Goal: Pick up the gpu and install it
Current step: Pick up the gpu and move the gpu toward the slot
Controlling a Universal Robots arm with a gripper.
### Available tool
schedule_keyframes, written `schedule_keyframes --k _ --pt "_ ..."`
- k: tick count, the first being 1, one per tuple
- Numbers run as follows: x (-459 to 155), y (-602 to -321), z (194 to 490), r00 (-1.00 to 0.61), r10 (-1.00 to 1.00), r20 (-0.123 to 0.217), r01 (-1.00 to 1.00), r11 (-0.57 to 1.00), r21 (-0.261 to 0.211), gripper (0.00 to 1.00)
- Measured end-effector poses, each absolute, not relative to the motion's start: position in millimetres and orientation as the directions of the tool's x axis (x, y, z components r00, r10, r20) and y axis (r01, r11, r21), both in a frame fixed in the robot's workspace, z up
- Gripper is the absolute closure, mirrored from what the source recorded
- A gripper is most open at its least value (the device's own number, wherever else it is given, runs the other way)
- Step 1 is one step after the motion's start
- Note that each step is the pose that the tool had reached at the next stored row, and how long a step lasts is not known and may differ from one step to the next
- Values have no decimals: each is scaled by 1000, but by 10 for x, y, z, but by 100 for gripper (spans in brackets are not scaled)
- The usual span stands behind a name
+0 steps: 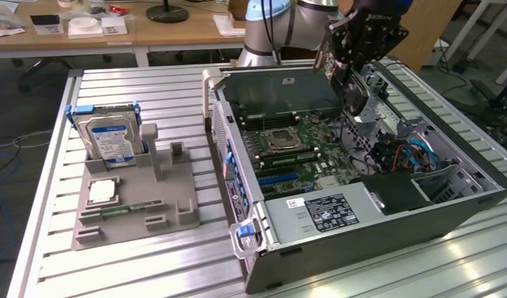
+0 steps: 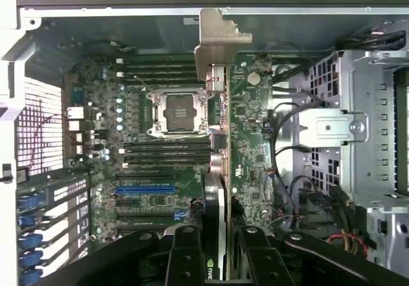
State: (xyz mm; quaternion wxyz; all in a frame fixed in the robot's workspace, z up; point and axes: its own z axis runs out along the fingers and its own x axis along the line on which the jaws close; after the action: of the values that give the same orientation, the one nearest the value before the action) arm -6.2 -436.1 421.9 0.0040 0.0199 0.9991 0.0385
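Gpu (image 2: 218, 165) hangs edge-on over the motherboard (image 2: 160, 196) inside the open computer case (image 1: 378, 242), pinched at one end by the gripper (image 2: 220, 244) with its metal bracket farthest away, presumably to keep its connector edge facing the board.

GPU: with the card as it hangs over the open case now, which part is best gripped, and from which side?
Pinch the gpu across its two flat faces, coming from the edge turned away from the motherboard, as the gripper holds it. The card is thin and flat, so its faces likely give the widest contact, and the bracket end is left free.
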Motion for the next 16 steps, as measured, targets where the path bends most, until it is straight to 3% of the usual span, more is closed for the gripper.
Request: schedule_keyframes --k 16 --pt "327 -4361 4219 -999 40 -6 39 996 77 74"
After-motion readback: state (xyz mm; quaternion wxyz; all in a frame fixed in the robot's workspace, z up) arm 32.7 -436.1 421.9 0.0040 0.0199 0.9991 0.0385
